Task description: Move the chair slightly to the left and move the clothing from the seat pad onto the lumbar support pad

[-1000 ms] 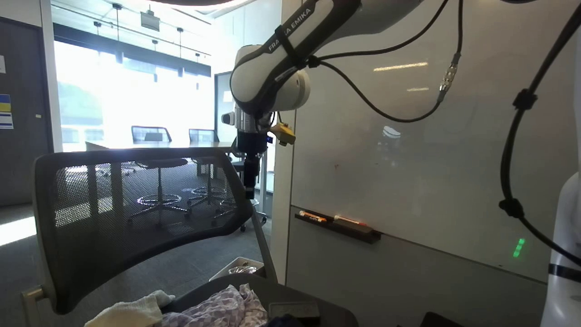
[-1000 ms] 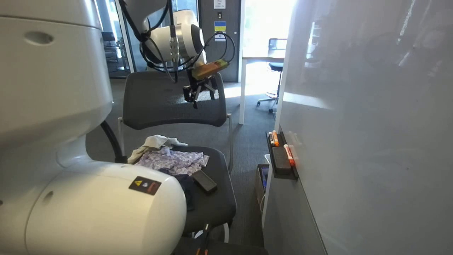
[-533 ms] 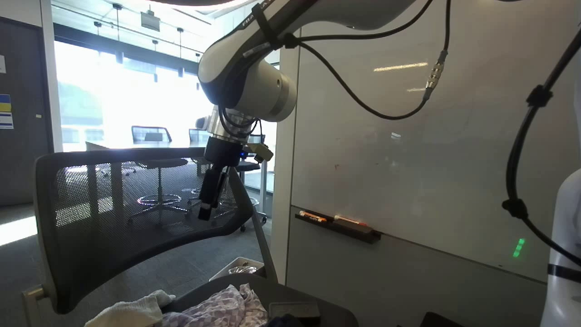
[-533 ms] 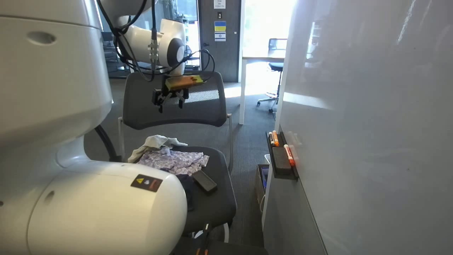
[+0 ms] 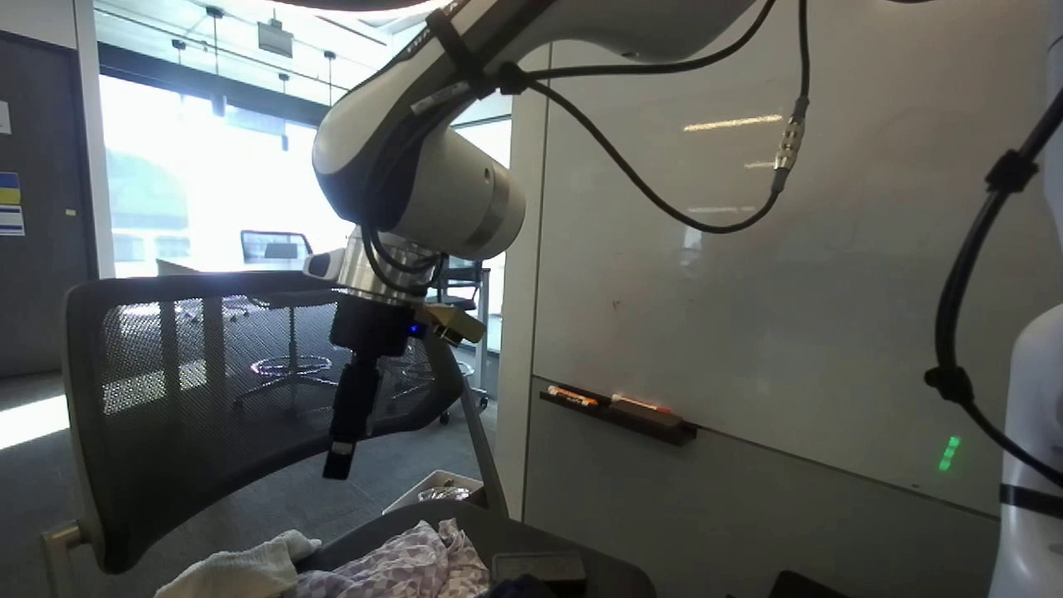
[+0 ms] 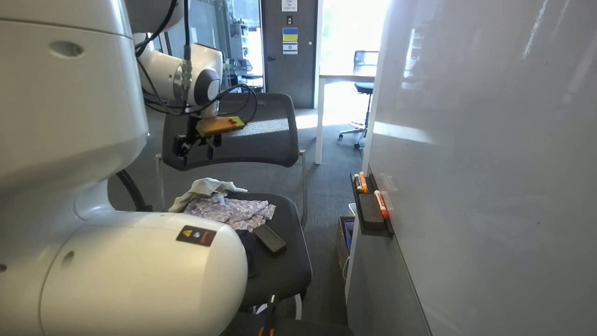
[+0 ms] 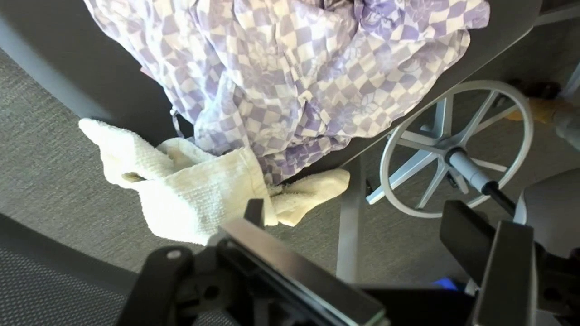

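1. The black two-fingered gripper (image 6: 197, 157) is held with its fingers wide apart and nothing between them, near the rear edge of the black seat pad (image 6: 285, 270); if it is lowered too far back, the curved black mesh backrest (image 5: 224, 399) could be struck and the whole black chair (image 6: 285, 218) shoved.
2. The lilac-and-white checked fabric garment (image 7: 281, 86) is spread on the seat pad, with the cream textured cloth (image 7: 195, 190) touching its edge (by which of them "the clothing" is meant cannot be told); if the fingers are closed where they meet, both could be dragged together.
3. Part of the cream cloth is hung past the seat pad's edge, so it could be tipped onto the grey carpeted floor (image 7: 50, 145) by a nudge or shallow grasp.
4. The dark rectangular block (image 6: 269, 239) beside the garment could be swept off if fabric is pulled sideways.
5. Limp fabric could be shed by the backrest, since little ledge is offered there.
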Available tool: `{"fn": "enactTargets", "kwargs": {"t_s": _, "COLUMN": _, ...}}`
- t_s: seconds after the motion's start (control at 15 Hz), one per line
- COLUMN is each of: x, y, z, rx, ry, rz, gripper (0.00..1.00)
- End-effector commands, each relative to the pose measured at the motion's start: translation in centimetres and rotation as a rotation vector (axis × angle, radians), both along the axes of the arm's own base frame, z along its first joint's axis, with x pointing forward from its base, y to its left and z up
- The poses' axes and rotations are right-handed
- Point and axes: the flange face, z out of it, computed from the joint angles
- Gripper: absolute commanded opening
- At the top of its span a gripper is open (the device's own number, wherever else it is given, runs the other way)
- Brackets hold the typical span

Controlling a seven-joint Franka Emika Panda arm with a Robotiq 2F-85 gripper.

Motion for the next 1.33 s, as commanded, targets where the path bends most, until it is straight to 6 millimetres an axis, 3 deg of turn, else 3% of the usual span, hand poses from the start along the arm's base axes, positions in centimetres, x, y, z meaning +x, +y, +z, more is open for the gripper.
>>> {"fn": "enactTargets", "kwargs": {"t_s": 0.0, "x": -0.1, "y": -0.8, "z": -3.4, "rx": -0.032, "ry": 0.009, "rz": 0.084, "gripper": 1.0}}
{"fn": "enactTargets", "kwargs": {"t_s": 0.2, "x": 0.2, "y": -1.9, "z": -6.1, "rx": -0.045, "ry": 0.0, "rz": 0.15, "gripper": 1.0}}
{"fn": "enactTargets", "kwargs": {"t_s": 0.47, "x": 1.8, "y": -4.3, "z": -8.7, "rx": -0.043, "ry": -0.046, "rz": 0.146, "gripper": 1.0}}
{"fn": "enactTargets", "kwargs": {"t_s": 1.27, "x": 6.1, "y": -10.9, "z": -19.6, "rx": -0.125, "ry": -0.056, "rz": 0.148, "gripper": 1.0}}
